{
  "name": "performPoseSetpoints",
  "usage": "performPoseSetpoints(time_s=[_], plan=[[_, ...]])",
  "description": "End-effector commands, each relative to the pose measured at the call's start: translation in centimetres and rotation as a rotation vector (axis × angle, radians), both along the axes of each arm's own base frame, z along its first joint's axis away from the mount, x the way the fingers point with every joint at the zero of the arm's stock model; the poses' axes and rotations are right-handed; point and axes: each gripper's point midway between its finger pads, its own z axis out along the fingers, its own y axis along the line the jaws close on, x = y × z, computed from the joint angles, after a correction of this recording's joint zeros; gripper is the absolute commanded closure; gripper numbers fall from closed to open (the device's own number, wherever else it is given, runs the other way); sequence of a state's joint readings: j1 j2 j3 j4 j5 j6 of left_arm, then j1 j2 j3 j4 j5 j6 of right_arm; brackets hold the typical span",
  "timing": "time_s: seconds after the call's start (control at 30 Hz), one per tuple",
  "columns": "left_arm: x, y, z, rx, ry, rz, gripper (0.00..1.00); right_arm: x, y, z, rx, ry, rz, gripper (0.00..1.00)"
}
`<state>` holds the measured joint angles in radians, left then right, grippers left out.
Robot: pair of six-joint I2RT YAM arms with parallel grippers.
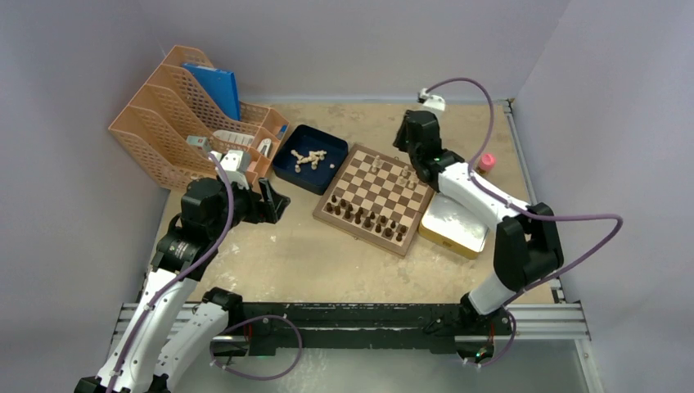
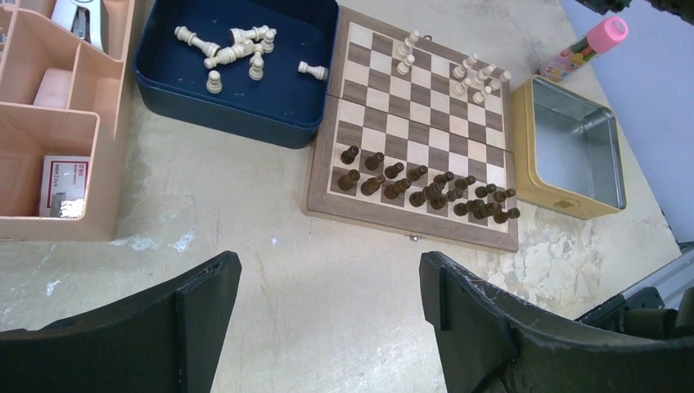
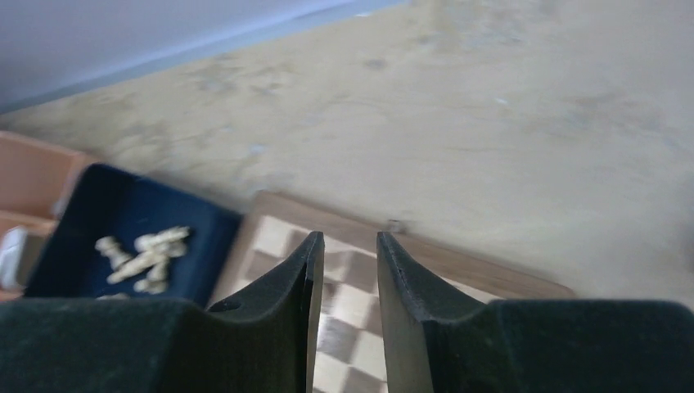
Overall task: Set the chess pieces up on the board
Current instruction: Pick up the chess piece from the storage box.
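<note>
Several chess pieces (image 2: 233,51) lie toppled in the blue tray (image 2: 229,123) beside the board (image 2: 409,115), a few standing crowded on its far rows, where the right end effector (image 3: 349,241) (narrowly apart, empty) could topple neighbours; the left end effector (image 2: 327,262) hangs wide apart.

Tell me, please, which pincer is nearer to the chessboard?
Right. The right pincer hangs above the far edge of the chessboard, holding nothing. The left pincer is off it, above the table on the robot's left side, wide open.
</note>
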<state>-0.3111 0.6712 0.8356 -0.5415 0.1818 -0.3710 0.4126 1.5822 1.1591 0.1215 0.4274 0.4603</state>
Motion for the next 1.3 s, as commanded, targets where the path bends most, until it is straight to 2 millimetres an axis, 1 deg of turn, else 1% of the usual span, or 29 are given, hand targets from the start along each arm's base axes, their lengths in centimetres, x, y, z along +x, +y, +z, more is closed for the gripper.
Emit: performPoseSetpoints(time_s=[0.0,0.03,0.13,0.27,0.3,0.33,0.5,0.6,0.77,0.83,0.87,0.93,1.13,1.27], plan=[[0.3,0.0,0.9,0.003,-0.041,0.002,0.20,0.8,7.3,4.0,0.046,-0.096,0.185,0.68],[0.3,0.0,0.9,0.003,-0.040,0.002,0.20,0.9,8.6,4.0,0.049,-0.095,0.212,0.69],[0.4,-0.1,0.8,0.002,-0.037,0.000,0.20,1.4,12.4,3.2,0.058,-0.073,0.283,0.69],[0.4,-0.1,0.7,0.006,-0.029,-0.002,0.20,1.8,17.0,1.1,0.037,-0.043,0.363,0.70],[0.3,0.0,0.7,0.007,-0.031,0.001,0.20,2.0,18.0,0.5,0.025,-0.039,0.377,0.70],[0.3,0.1,0.7,0.007,-0.033,0.002,0.20,2.2,18.9,-0.9,0.006,-0.017,0.387,0.70],[0.3,0.0,0.9,0.005,-0.041,-0.001,0.20,2.6,22.8,-3.9,-0.078,0.016,0.449,0.71],[0.3,-0.1,0.9,0.008,-0.040,-0.009,0.20,3.2,23.7,-4.7,-0.131,0.011,0.449,0.71],[0.0,0.1,1.2,-0.003,-0.057,-0.003,0.20,4.2,24.9,-5.1,-0.170,-0.021,0.476,0.73],[0.0,0.0,1.4,-0.004,-0.064,-0.005,0.20,4.8,25.3,-5.7,-0.188,-0.017,0.479,0.73],[0.1,0.0,1.3,-0.001,-0.062,-0.006,0.20,5.1,25.4,-6.6,-0.203,-0.006,0.477,0.73],[0.1,0.0,1.1,0.003,-0.050,-0.006,0.20,5.6,25.7,-7.5,-0.218,0.007,0.476,0.73],[0.2,-0.1,0.9,0.003,-0.043,-0.011,0.20,6.4,26.5,-9.0,-0.235,0.015,0.485,0.71],[0.1,0.0,1.1,0.000,-0.051,-0.008,0.20,6.6,26.3,-9.9,-0.246,0.026,0.474,0.70]])
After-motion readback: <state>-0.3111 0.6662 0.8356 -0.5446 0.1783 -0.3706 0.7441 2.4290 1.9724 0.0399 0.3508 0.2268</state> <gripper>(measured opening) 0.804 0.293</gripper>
